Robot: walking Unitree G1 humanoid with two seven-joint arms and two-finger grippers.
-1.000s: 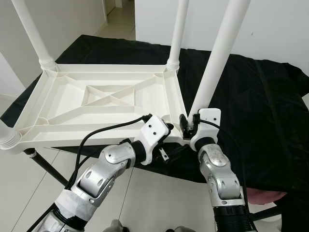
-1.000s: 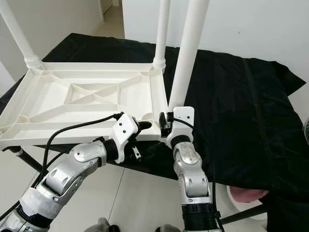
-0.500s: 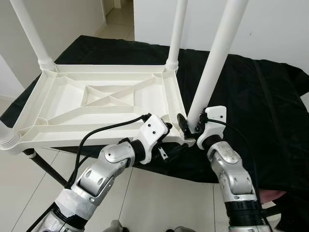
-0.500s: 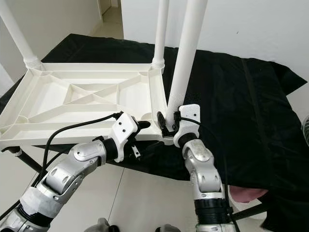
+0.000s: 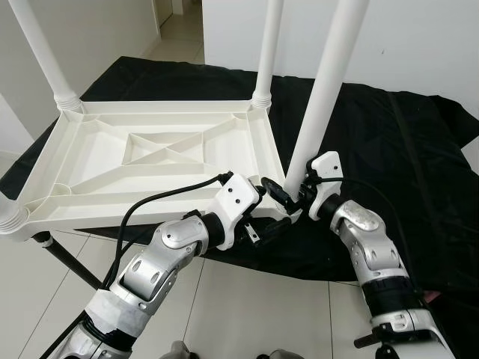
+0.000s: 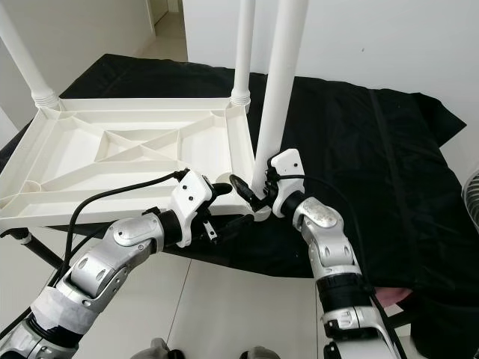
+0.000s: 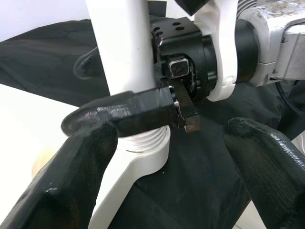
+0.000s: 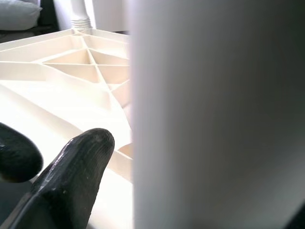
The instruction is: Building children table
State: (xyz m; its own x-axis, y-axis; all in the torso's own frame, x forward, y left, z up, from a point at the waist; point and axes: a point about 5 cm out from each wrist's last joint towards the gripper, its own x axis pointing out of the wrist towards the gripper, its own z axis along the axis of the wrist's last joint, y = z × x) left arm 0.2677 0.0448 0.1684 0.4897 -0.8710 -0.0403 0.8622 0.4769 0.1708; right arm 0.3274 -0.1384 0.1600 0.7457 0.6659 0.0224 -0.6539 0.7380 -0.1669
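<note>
The white plastic children table [image 5: 157, 161] lies upside down on a bench [image 5: 389, 149] covered with a black cloth [image 6: 374, 172]. Its ribbed underside faces up, and its near edge overhangs the bench toward the robot. White legs stand upright in the corner sockets: a far-left leg [image 5: 41, 56], a far-right leg [image 5: 266, 48], and a stub at the near-left corner [image 5: 11, 217].

The near-right leg [image 5: 325, 82] stands tilted slightly in the near-right corner socket [image 7: 143, 152]. The right hand [image 5: 293, 196] is open around this leg at its base, just above the threaded collar. In the left wrist view, one black finger [image 7: 124, 117] crosses the front of the leg. In the right wrist view, the leg surface is right against the camera, with a fingertip [image 8: 76, 167] beside it. The right hand is not pinching the leg.

The left hand [image 5: 263, 218] is positioned at the near edge of the children table, just beside the same corner socket. Its two fingers [image 7: 76, 181] are spread apart, one on each side of the socket, with nothing between them.

A black cable [image 5: 161, 202] runs along the left arm. The floor [image 5: 247, 307] below is pale tile.
</note>
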